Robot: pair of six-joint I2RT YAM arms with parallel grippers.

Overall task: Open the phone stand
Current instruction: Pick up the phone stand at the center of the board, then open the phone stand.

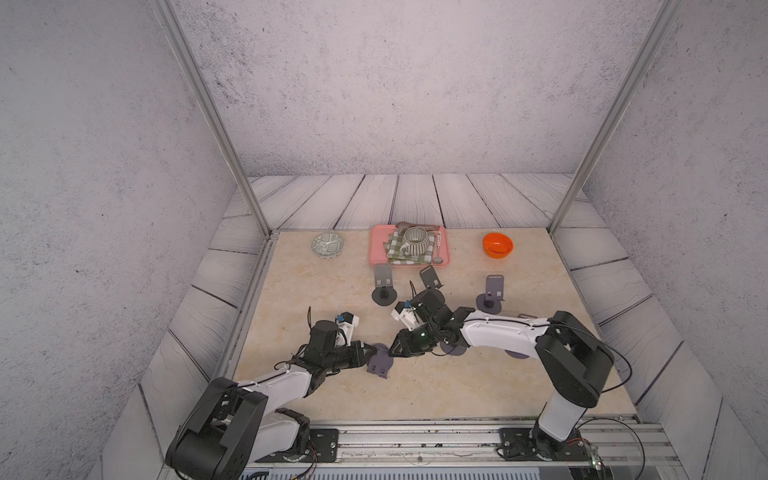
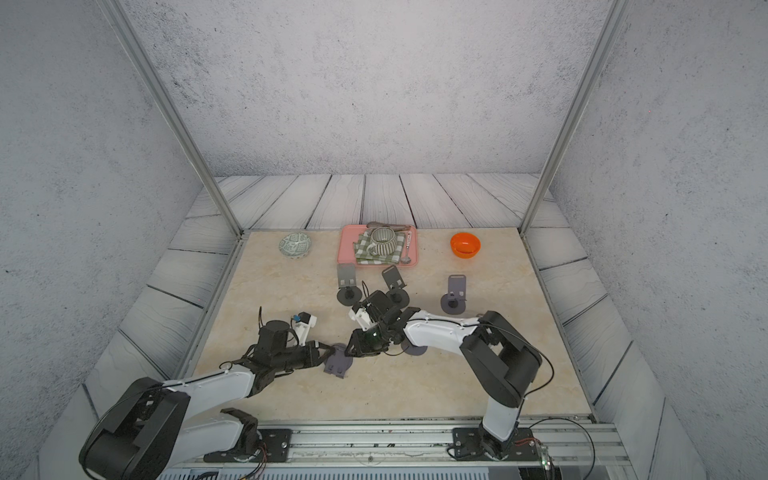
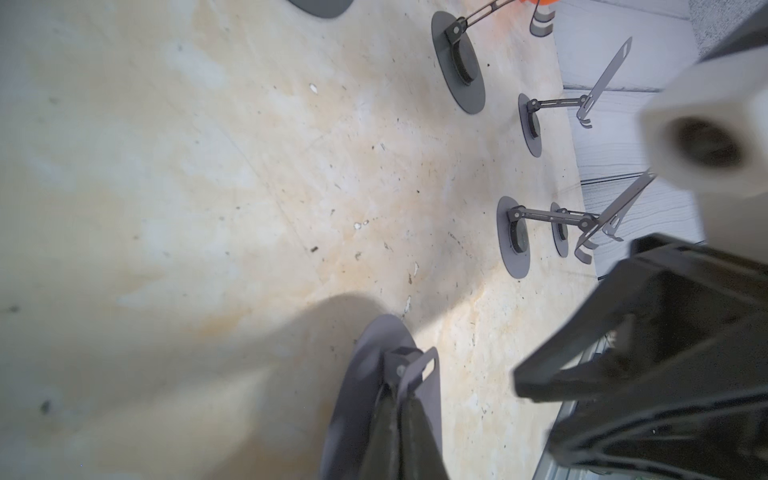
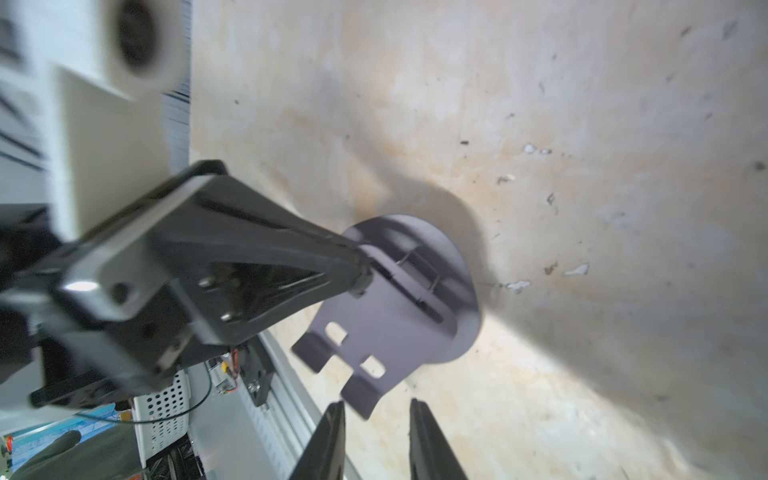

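Near edge: mounting rail (image 1: 415, 434), with both arm bases bolted to it.

Left gripper (image 1: 371, 348) comes in low from the near left. Its jaws are pinched tight on the phone stand (image 1: 380, 363), and the right wrist view puts the grip at the slotted end of the folded plate.

The stand sits low on the table (image 1: 415, 390), near centre, between the two claws, hooked lip pointing near. Can't tell whether its disc lies fully flat.

Right gripper (image 4: 376, 411): narrow gap with nothing in it, tips still short of the lip. No contact yet.

Far and right: opened stands (image 1: 492, 291), upright and well apart from this one.

Risks, as I judge them:
- The lip is thin, so the right jaws may close past it or skid off.
- The left pinch covers little metal. A hard upward pull could twist the stand out of it, or drag the disc along instead of working the hinge.
- The claws are close together, so fingers may clash.
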